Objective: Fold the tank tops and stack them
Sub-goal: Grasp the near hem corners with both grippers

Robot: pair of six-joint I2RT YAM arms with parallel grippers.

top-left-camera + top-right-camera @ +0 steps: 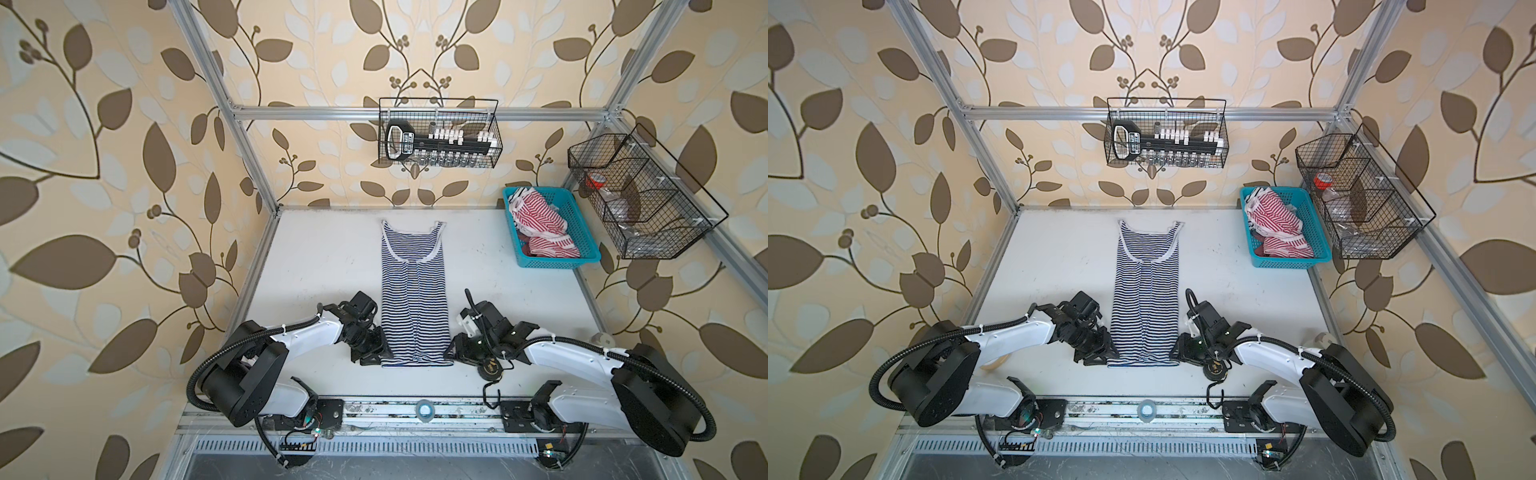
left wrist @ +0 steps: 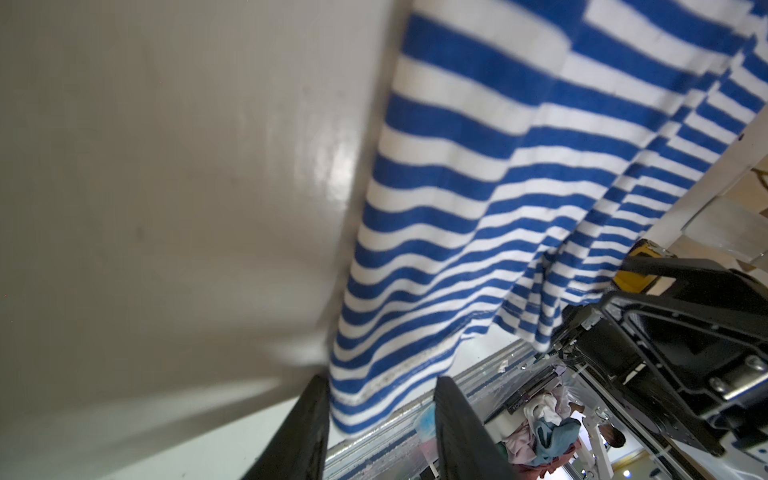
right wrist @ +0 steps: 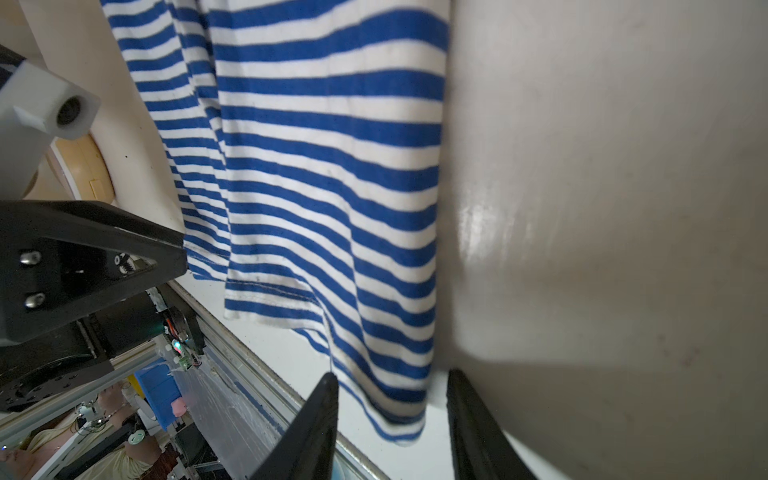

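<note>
A white table [image 1: 316,266] stands inside an aluminium frame [image 1: 311,112], with leaf-patterned wallpaper [image 1: 104,124] behind and to both sides. A blue plastic basket [image 1: 559,259] sits at the table's far right corner. Just beside it, a black wire basket with dividers [image 1: 665,232] hangs on the right frame post; a red tape roll [image 1: 1322,180] lies in its rear compartment. Another wire basket [image 1: 384,114] hangs from the back rail and holds a black key-shaped piece [image 1: 419,141]. A small pale tape roll [image 1: 424,409] rests on the front rail.
</note>
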